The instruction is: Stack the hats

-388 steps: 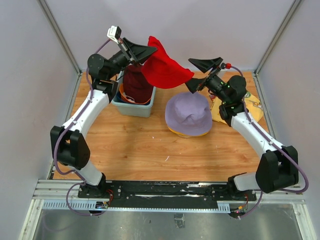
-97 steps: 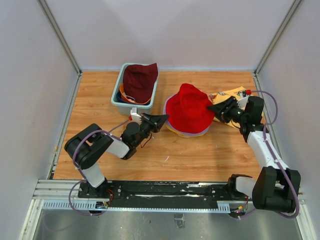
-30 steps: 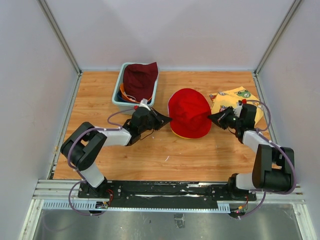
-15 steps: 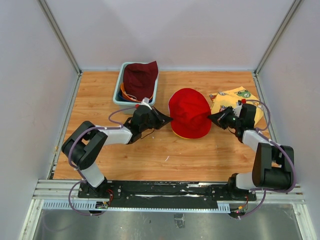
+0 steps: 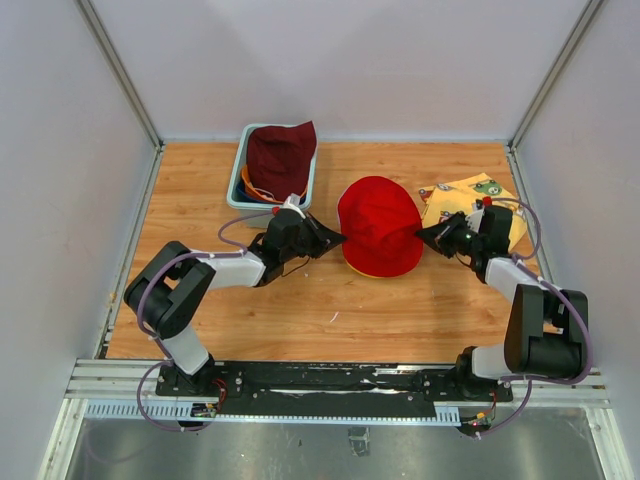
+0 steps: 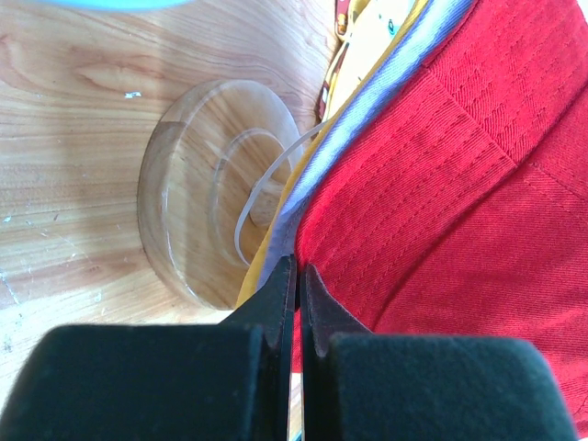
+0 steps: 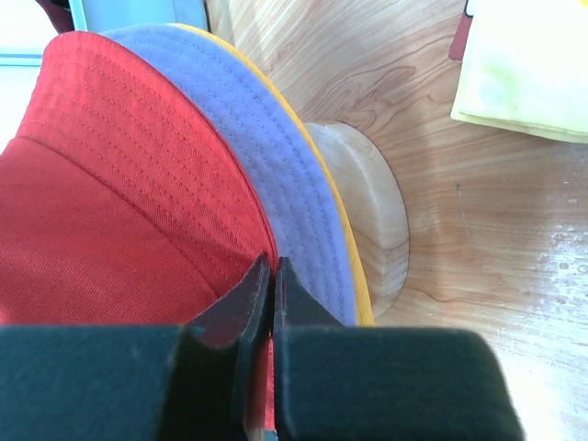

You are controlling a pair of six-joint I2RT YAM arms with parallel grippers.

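Pulled lower since earlier, the red hat [image 5: 378,235] looks stacked; my left gripper [image 6: 296,266] and right gripper [image 7: 269,266], jaws together at its brim, should fetch the maroon hat [image 5: 280,160] next.

Bare table [image 5: 330,300] in front of red hat [image 5: 378,225]; tub [image 5: 234,190] blocks rear-left, printed cloth [image 5: 455,192] lies right

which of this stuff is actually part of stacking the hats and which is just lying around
Part of the job: red hat, lavender hat and yellow hat, already stacked; maroon hat and orange hat, waiting in the tub.

Not being stacked: teal tub, wooden stand, yellow printed cloth.
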